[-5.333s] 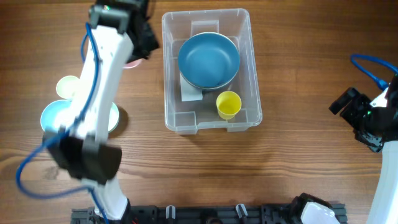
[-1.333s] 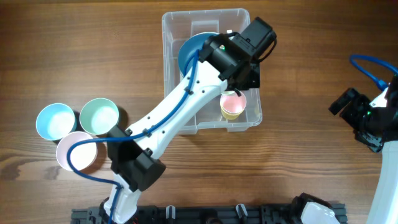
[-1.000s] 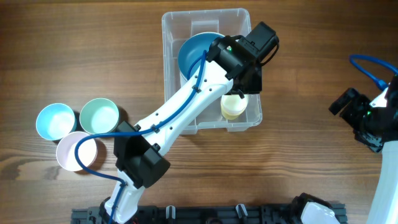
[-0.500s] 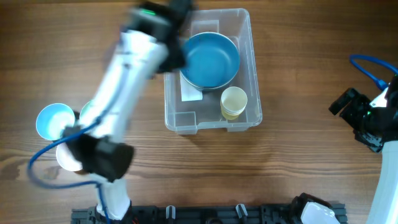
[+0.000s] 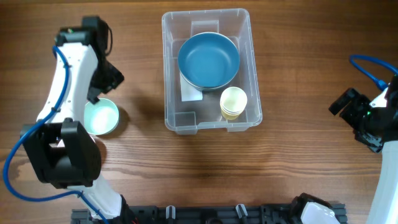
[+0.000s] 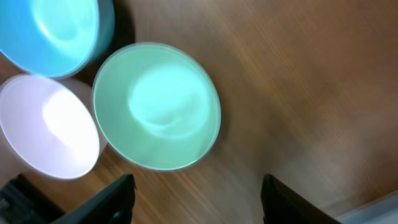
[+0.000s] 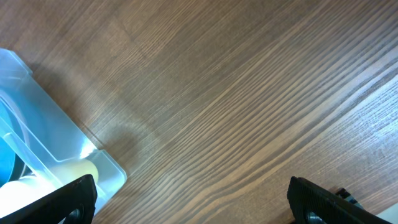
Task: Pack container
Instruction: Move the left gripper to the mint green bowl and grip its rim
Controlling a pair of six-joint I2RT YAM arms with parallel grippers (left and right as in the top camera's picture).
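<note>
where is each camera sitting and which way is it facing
Overhead: above the table, looking straight down on the container; left arm and right arm show.
Left wrist: on the left arm, facing down at the green cup; open left gripper tips along the bottom edge.
Right wrist: facing down at wood and a container corner; open right gripper tips at the bottom.
Shared: overhead and left wrist both show the green cup.

Left claw (image 6: 199,208): black, flat-edged fingers (image 6: 118,199). Behind it, left arm (image 5: 65,87): white tube links, chunky black joint housings, blue cable (image 5: 12,171) looping alongside. Right claw (image 7: 196,208): same black fingers. Right arm (image 5: 360,115): black just behind that claw, white casing further back, blue lead (image 5: 368,62) curling off.
</note>
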